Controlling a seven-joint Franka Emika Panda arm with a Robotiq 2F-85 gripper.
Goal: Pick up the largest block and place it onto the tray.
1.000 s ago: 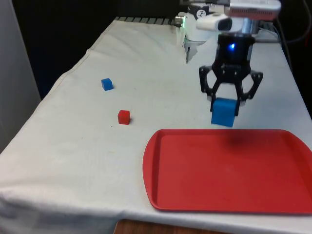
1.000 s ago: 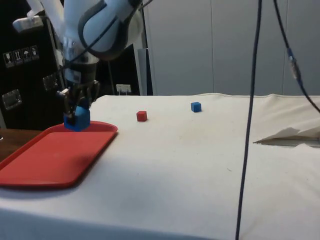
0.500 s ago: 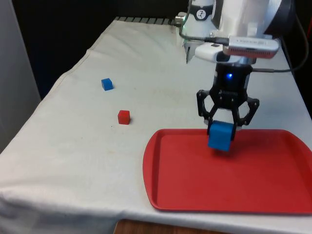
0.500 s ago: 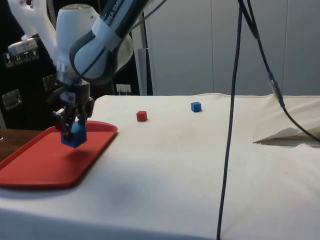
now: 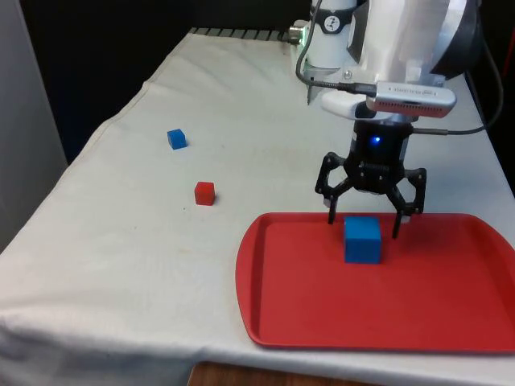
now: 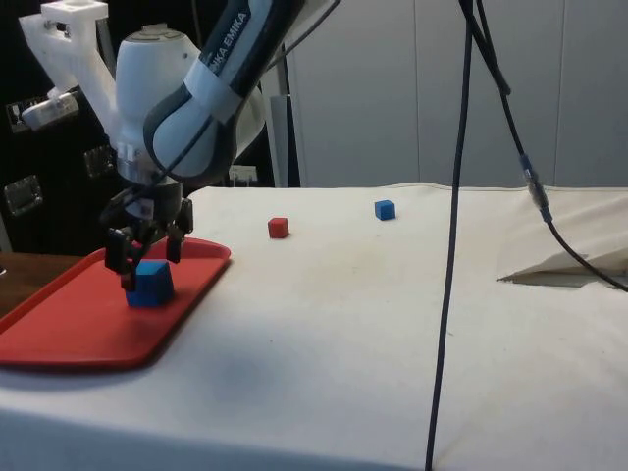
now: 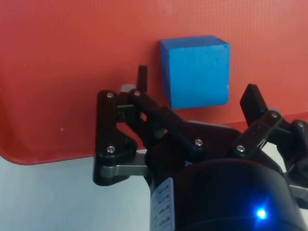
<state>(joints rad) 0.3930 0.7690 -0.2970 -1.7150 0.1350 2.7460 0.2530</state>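
Front view: block (image 5: 362,240) now released

The red tray (image 5: 306,322) runs off the front view's right edge; its right rim is probably just outside.

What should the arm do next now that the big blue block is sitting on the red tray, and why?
Probably lift the tool straight up and clear. The large blue block rests flat on the red tray, and the fingers stand open on either side without touching it, so it looks released. A vertical retreat seems least likely to knock the block.
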